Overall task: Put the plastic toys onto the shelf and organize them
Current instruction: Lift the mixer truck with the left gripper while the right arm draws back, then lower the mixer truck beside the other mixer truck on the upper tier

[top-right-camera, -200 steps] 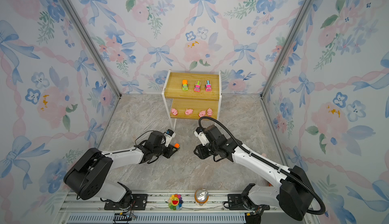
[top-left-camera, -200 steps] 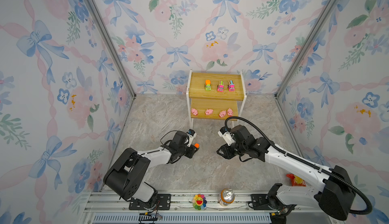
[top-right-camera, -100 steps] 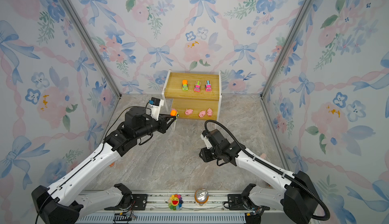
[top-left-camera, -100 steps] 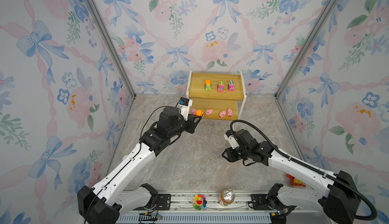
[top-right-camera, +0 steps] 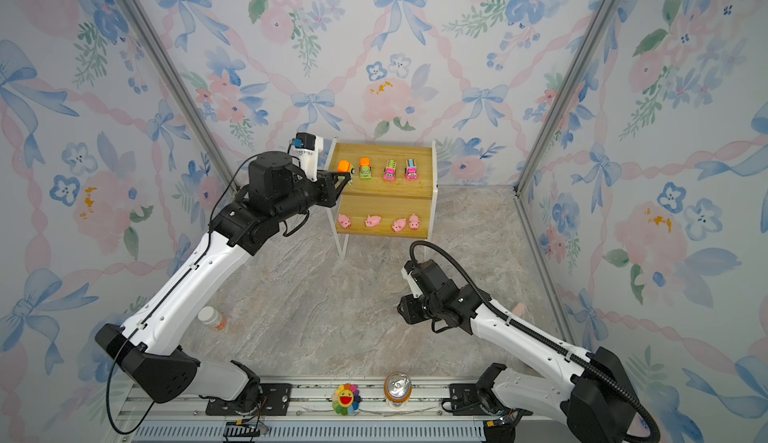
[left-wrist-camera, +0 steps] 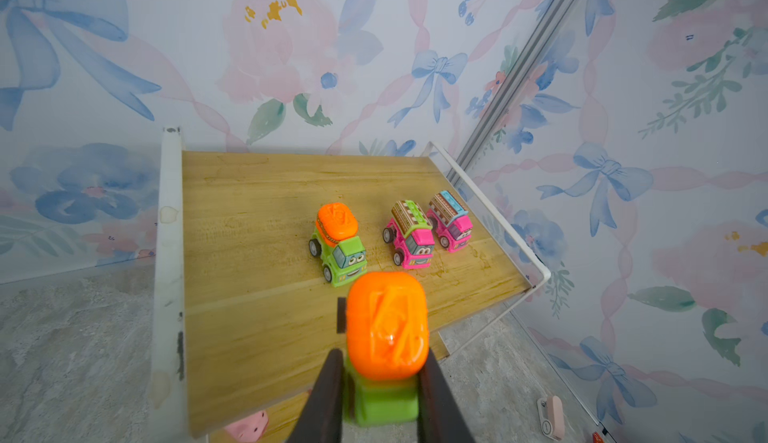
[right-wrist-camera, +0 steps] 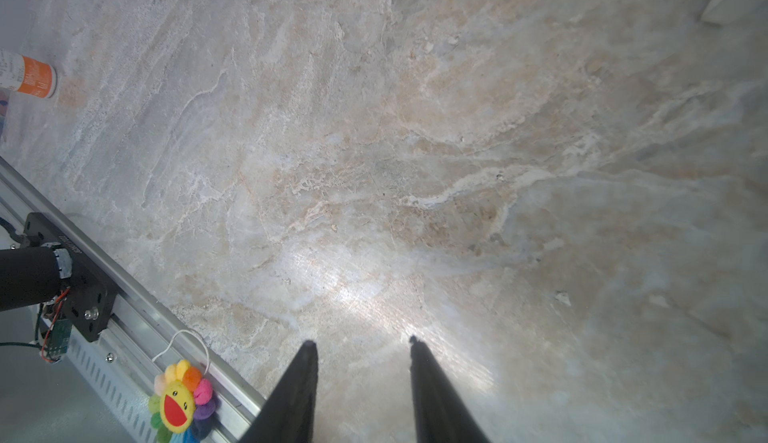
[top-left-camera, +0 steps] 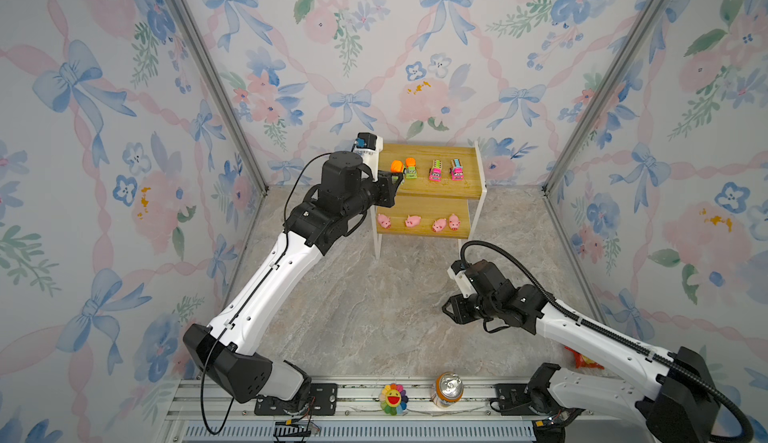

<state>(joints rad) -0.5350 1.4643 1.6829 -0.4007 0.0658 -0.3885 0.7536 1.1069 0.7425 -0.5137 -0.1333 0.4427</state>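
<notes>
- Your left arm is finishing a long climb: a second ago it was lying low over the floor (top-left-camera: 374, 316) with the toy, and now it is reaching up to the left end of the shelf (top-left-camera: 432, 189). Your right arm is pulling back towards its base at the same time.
- The left gripper (left-wrist-camera: 380, 378) is pinching the held truck (left-wrist-camera: 386, 324) by the flat green sides of its body, under the orange top.
- The held truck is hovering at the front left of the top board (left-wrist-camera: 249, 212), just beside the parked green truck (left-wrist-camera: 338, 249). I cannot tell whether its wheels are touching the wood.
- The two pink trucks (top-left-camera: 434, 170) are standing further right in the same row, and four pink pigs (top-left-camera: 413, 221) are lining the lower board (top-left-camera: 419, 210).
- The right gripper (right-wrist-camera: 361, 343) is hanging spread and empty over bare floor.
- You are probably handling a light, hard plastic shell that is not fragile but is smooth. The rounded orange top is likely giving poor purchase, so keep holding the green flanks.
- Its wheels are likely rolling freely, so be setting it down level before letting go.
</notes>
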